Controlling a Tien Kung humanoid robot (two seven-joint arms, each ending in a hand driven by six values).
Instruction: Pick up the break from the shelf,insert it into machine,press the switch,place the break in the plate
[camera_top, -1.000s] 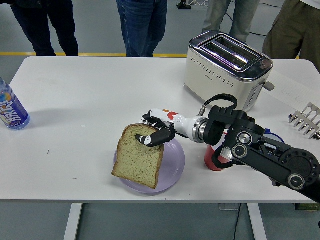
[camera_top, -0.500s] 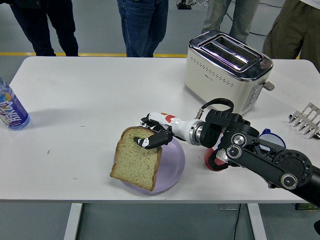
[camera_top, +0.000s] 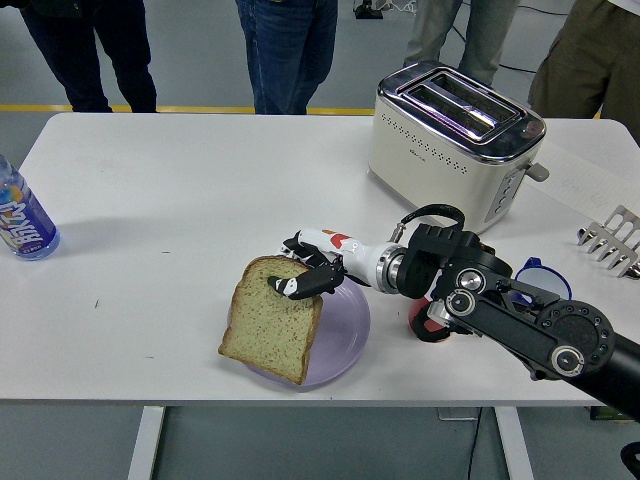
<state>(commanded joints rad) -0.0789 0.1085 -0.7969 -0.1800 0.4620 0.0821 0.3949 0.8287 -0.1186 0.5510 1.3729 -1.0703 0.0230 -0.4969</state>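
Note:
A slice of brown bread (camera_top: 272, 320) lies tilted over the left part of a pale purple plate (camera_top: 345, 340), its lower left corner past the rim. My right hand (camera_top: 300, 272) holds the slice by its upper right edge, one black fingertip (camera_top: 283, 286) on its top face. The black right arm reaches in from the lower right. A cream and chrome toaster (camera_top: 455, 135) stands at the back right with both slots empty. A metal rack (camera_top: 612, 240) sits at the right edge. My left arm does not show.
A red cup (camera_top: 428, 320) stands right of the plate, partly behind my forearm, with a blue-rimmed object (camera_top: 538, 272) beyond it. A plastic bottle (camera_top: 22, 222) stands at the left edge. Several people stand along the table's far side.
My right hand has shifted a little to the left with the bread, and the slice has sunk lower onto the plate.

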